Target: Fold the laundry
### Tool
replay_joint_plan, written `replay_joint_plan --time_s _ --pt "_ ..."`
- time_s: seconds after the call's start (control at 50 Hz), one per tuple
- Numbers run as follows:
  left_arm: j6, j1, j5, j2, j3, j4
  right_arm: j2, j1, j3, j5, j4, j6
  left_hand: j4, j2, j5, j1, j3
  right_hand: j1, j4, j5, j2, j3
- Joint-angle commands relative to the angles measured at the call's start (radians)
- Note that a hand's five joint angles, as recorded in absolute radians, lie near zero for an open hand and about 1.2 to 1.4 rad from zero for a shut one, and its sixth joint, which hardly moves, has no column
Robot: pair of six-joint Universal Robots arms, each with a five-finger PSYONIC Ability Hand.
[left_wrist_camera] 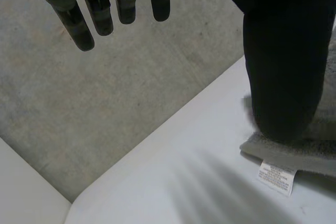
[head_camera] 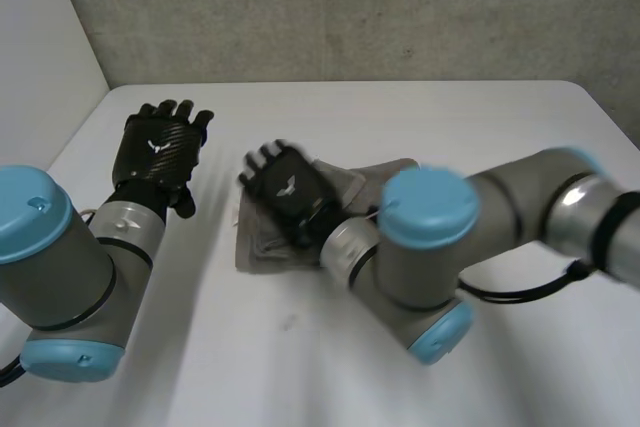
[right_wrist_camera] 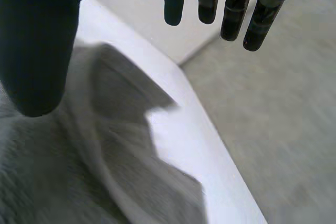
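Observation:
A small grey folded cloth lies in the middle of the white table. My right hand hovers over the cloth's left part with straight fingers, open and holding nothing. Its wrist view shows the thumb and fingers spread above the rumpled cloth. My left hand stays open to the left of the cloth, apart from it. In the left wrist view, a folded edge of the cloth with a white care label lies beyond its thumb.
A grey carpeted wall stands behind the table's far edge, and a white wall runs along its left side. My right arm reaches across the table from the right, over the cloth's near right part.

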State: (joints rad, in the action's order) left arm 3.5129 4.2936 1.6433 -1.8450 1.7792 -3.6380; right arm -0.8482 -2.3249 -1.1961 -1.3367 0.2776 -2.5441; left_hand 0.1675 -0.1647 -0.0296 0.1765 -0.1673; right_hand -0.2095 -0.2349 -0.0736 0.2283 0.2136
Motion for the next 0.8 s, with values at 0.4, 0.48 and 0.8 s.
replay_joint_plan --time_s 0.4,0.48,0.8 --pt "-0.143 -0.212 -0.154 -0.257 -0.239 -0.013 -0.163 0.397 -0.304 -0.024 -0.186 -0.298 0.02 -0.022 0.017 0.011 -0.02 -0.002 0.024 0.037 -0.017 -0.002" --pt "-0.144 -0.209 -0.154 -0.362 -0.332 -0.008 -0.131 0.398 -0.315 -0.027 -0.134 -0.295 0.034 -0.037 0.002 0.025 -0.034 -0.157 -0.131 -0.118 0.138 0.153" --pt "-0.117 -0.136 0.104 -0.447 -0.411 0.084 -0.063 0.401 -0.306 -0.036 0.015 -0.285 0.061 -0.063 -0.024 0.052 -0.061 -1.187 -1.161 -1.148 1.168 1.183"
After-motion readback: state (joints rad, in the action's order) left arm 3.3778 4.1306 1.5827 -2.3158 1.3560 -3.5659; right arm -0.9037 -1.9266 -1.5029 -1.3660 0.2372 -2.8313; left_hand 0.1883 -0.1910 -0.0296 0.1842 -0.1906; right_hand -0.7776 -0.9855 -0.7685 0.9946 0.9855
